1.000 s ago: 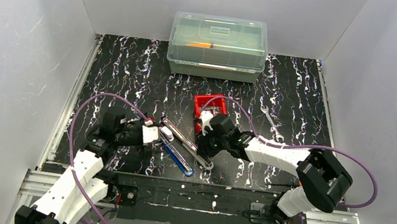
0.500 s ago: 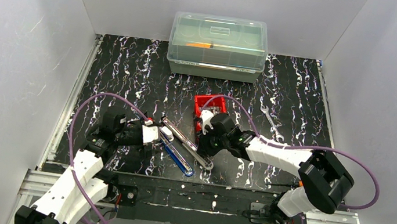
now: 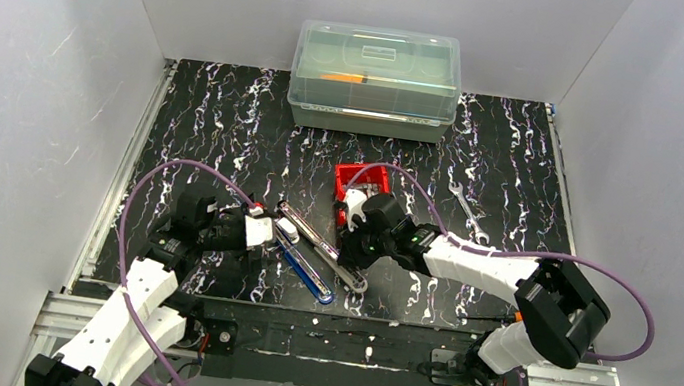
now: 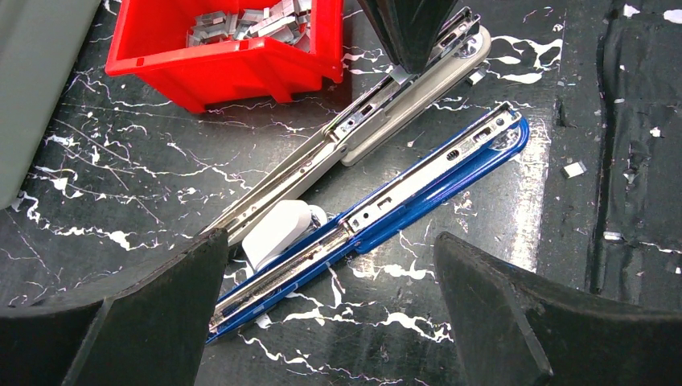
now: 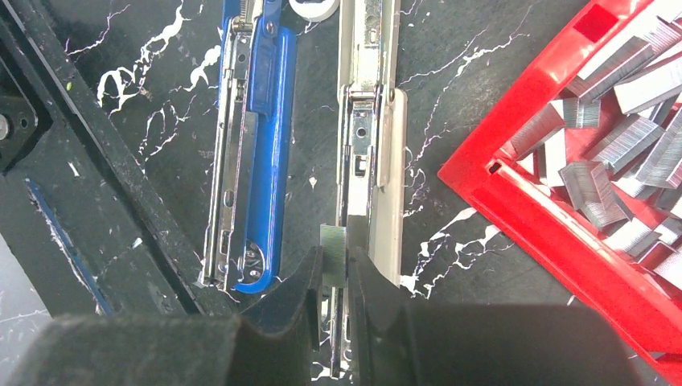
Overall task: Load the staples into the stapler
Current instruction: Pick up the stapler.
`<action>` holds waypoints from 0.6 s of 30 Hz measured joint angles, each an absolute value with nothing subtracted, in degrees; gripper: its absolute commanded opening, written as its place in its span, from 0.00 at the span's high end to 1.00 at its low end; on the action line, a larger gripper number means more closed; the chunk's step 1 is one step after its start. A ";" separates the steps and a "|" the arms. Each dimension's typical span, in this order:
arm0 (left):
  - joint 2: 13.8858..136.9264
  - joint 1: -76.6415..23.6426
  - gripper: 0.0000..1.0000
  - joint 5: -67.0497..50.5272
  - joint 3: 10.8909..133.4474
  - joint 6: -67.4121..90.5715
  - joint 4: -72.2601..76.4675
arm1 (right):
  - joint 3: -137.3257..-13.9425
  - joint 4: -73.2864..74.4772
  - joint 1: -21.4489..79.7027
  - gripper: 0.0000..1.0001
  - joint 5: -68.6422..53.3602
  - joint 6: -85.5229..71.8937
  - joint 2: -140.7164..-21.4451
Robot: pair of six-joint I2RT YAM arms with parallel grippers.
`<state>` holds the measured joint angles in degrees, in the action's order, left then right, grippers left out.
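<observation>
Black marbled tabletop, white-walled cell: the right gripper (image 5: 335, 281) brings a staple strip (image 5: 332, 256) to the opened stapler (image 5: 384, 161).

Loading stands at the insertion step. The right fingertips are pinched narrow on the short silvery strip at the free end of the grey stapler's magazine channel (image 5: 359, 121), beside a separate blue stapler (image 5: 257, 121); whether it touches the rail cannot be told. More staples (image 5: 619, 129) lie heaped in the red bin (image 5: 515, 201) alongside. The left gripper (image 4: 326, 310) gapes wide and empty near the hinge end. Next, it seems, the strip must be squared to the channel, lowered in and released without tipping. Against a second ago, the right wrist has shifted only slightly; left arm, stapler and bin lie unchanged.
</observation>
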<state>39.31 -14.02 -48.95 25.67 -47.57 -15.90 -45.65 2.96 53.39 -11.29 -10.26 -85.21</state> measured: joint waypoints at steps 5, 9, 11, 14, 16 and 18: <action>39.31 -14.02 0.01 -48.95 25.96 -47.55 -15.94 | -45.54 2.87 53.39 0.83 -11.27 -10.26 -85.23; 39.31 -14.02 0.01 -48.95 26.04 -47.53 -15.92 | -45.30 2.66 53.39 0.84 -11.27 -10.26 -85.23; 39.31 -14.02 0.01 -48.95 26.04 -47.51 -15.92 | -45.10 2.63 53.39 0.84 -11.22 -10.28 -85.34; 39.31 -14.02 0.01 -48.95 26.04 -47.48 -15.92 | -45.10 2.57 53.39 0.84 -11.05 -10.28 -85.58; 39.31 -14.02 0.01 -48.95 26.04 -47.51 -15.92 | -45.10 2.46 53.39 0.84 -11.00 -10.31 -85.60; 39.31 -14.02 0.01 -48.97 26.04 -47.48 -15.92 | -45.10 2.04 53.39 0.84 -11.00 -10.31 -85.62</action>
<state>39.31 -14.02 -48.97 26.04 -47.48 -15.92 -45.10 2.04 53.39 -11.00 -10.31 -85.62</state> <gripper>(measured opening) 0.992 0.217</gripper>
